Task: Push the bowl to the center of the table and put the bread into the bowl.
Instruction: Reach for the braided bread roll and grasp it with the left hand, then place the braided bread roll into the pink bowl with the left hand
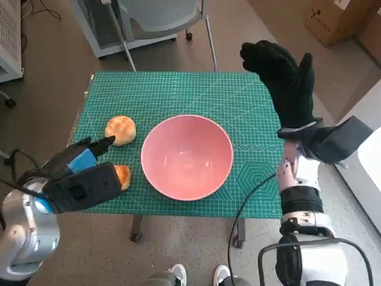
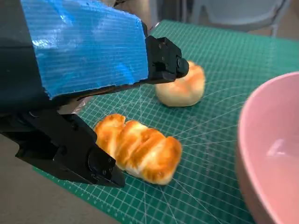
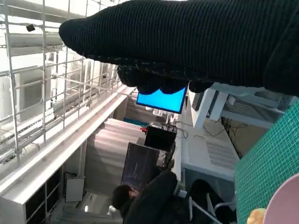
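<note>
the round pink plastic bowl (image 1: pixel 187 157) sits near the middle of the green gridded cutting mat (image 1: pixel 178 89) that covers the table, slightly toward the near edge, with bare mat to its far side and its right. 2 breads lie left of it: a round golden bun (image 1: pixel 121 130) farther back, apart from the bowl's rim, and an elongated ridged golden bread roll (image 2: pixel 140 148) close to the near-left edge. the left hand (image 1: pixel 77 179), black with blue tape, hovers over that corner with its fingers (image 2: pixel 163 60) spread wide, 1 above the bun, another low beside the roll's end, gripping nothing. the right hand (image 1: pixel 283 74) in its black knitted glove is raised upright above the mat's far-right corner, flat and spread, holding nothing.
</note>
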`<state>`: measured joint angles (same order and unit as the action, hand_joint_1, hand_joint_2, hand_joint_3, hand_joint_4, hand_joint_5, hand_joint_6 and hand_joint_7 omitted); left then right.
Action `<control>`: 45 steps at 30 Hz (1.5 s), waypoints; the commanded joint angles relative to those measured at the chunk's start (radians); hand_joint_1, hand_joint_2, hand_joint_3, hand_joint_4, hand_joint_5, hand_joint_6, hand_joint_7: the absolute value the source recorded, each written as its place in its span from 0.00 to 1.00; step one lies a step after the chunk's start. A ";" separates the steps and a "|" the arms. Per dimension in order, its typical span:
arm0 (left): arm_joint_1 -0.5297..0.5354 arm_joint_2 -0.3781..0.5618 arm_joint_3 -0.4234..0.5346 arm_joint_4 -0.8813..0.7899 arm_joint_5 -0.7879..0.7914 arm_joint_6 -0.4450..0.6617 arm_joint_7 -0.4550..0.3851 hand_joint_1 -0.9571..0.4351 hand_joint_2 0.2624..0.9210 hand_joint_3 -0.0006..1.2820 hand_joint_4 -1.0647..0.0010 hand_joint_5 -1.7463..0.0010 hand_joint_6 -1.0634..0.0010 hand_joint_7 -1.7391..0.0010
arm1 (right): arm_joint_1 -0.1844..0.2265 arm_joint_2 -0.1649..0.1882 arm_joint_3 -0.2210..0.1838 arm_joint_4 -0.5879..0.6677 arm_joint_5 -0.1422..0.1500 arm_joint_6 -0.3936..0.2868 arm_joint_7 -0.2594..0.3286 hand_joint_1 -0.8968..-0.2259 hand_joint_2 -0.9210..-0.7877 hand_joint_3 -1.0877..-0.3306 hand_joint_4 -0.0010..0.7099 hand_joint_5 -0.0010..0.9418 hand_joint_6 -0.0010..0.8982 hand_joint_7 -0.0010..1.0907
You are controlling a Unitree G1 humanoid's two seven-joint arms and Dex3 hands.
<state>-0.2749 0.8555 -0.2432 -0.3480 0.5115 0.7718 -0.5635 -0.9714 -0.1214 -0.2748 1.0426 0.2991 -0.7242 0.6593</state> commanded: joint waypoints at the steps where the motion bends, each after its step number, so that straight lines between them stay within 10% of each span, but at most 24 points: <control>1: -0.038 -0.032 -0.036 0.102 0.035 -0.043 0.029 0.77 0.69 0.01 0.91 0.99 0.72 0.98 | 0.027 -0.010 0.000 0.010 0.000 0.013 0.003 0.49 0.00 0.76 0.33 0.00 0.36 0.01; 19: -0.141 -0.113 -0.148 0.448 0.143 -0.187 0.075 0.80 0.82 0.07 0.71 0.98 0.57 0.99 | 0.037 -0.015 -0.004 -0.003 0.020 0.021 0.013 0.50 0.00 0.74 0.32 0.00 0.36 0.01; 25: -0.156 -0.125 -0.171 0.510 0.178 -0.228 0.083 0.78 0.83 0.09 0.41 0.94 0.47 0.98 | 0.040 -0.015 -0.005 -0.009 0.022 0.026 0.011 0.50 0.00 0.74 0.31 0.00 0.36 0.01; 27: -0.160 -0.129 -0.174 0.527 0.186 -0.240 0.085 0.77 0.84 0.09 0.30 0.89 0.39 0.98 | 0.041 -0.015 -0.005 -0.010 0.023 0.027 0.010 0.50 0.00 0.74 0.31 0.00 0.36 0.00; 31: -0.157 -0.129 -0.169 0.540 0.192 -0.270 0.090 0.90 0.96 0.08 0.37 0.44 0.22 0.95 | 0.042 -0.015 -0.006 -0.008 0.021 0.026 0.006 0.50 0.00 0.74 0.31 0.00 0.36 0.00; 33: -0.152 -0.123 -0.164 0.535 0.193 -0.288 0.088 0.78 0.98 0.06 0.34 0.35 0.34 0.63 | 0.042 -0.015 -0.006 -0.007 0.020 0.025 0.005 0.50 0.00 0.74 0.31 0.00 0.36 0.00; 45: -0.134 -0.071 -0.093 0.381 0.192 -0.280 -0.005 0.69 0.99 0.07 0.40 0.21 0.33 0.48 | 0.041 -0.016 -0.012 0.001 0.020 0.024 0.001 0.52 0.00 0.74 0.31 0.00 0.36 0.00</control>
<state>-0.4182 0.7557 -0.3717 0.0977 0.7018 0.4761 -0.5341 -0.9585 -0.1361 -0.2810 1.0308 0.3135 -0.7131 0.6634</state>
